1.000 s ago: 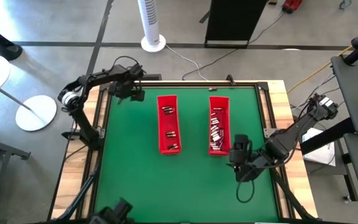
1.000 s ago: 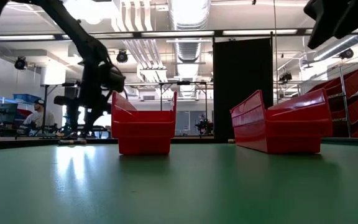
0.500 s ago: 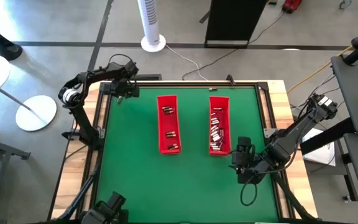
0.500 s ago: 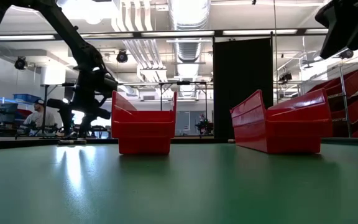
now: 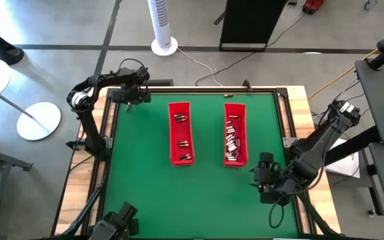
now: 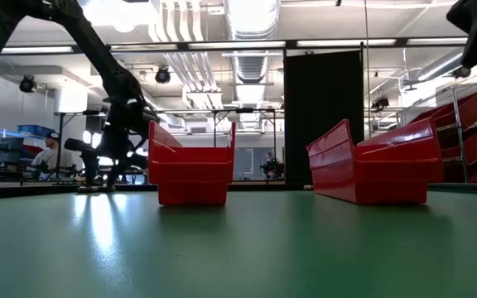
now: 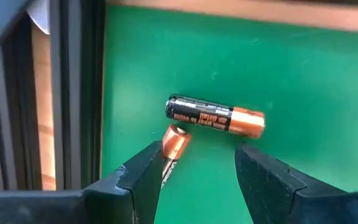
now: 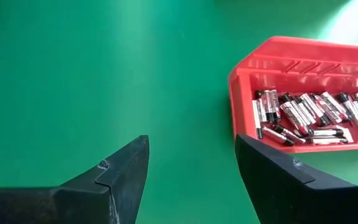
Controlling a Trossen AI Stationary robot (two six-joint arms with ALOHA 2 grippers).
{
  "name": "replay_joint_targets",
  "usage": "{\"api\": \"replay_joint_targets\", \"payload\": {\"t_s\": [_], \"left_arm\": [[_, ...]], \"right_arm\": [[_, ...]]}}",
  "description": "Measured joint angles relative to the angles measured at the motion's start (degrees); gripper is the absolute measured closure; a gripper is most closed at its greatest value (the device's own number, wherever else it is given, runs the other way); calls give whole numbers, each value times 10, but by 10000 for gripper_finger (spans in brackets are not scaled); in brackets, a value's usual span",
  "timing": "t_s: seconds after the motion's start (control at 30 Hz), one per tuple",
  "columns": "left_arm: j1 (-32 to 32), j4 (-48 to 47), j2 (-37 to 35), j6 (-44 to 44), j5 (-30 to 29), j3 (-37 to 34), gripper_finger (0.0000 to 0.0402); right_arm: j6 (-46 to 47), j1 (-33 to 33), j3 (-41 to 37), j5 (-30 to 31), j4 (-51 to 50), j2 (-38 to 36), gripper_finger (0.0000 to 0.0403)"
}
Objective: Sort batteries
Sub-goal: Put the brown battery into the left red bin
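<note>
Two loose batteries lie on the green mat near its far left corner. One black-and-copper battery (image 7: 215,115) lies fully in view. The second battery (image 7: 175,142) is partly hidden behind one finger. My left gripper (image 7: 197,171) hovers open just above them, pointing down (image 5: 131,100). Two long red trays stand mid-table. The left tray (image 5: 181,132) holds a few batteries, and the right tray (image 5: 235,133) holds several batteries (image 8: 309,115). My right gripper (image 8: 191,149) is open and holds nothing, raised above the mat near that tray's near end (image 5: 262,181).
A black frame rail (image 7: 73,93) and the wooden table border (image 7: 241,12) run close by the loose batteries. The green mat (image 5: 179,193) is bare between the trays and the near edge. The room with a seated person (image 6: 50,153) shows beyond the table.
My left gripper has gone a little toward the table's left edge and down over the two loose batteries, rolling about its own axis. My right gripper has drifted toward the table's near edge, away from the right tray. Nothing on the table has moved.
</note>
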Motion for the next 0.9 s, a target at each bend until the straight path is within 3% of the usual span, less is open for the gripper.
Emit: {"api": "replay_joint_targets", "payload": {"t_s": [0.47, 0.77, 0.9], "left_arm": [[-11, -72, 74, 38, 18, 61, 247], [-17, -144, 59, 91, 85, 39, 251], [-24, -155, 58, 102, 82, 24, 251]], "right_arm": [[22, 26, 0, 23, -2, 0, 173], [10, 26, 0, 32, -3, 0, 173], [10, 26, 0, 34, -3, 0, 173]]}}
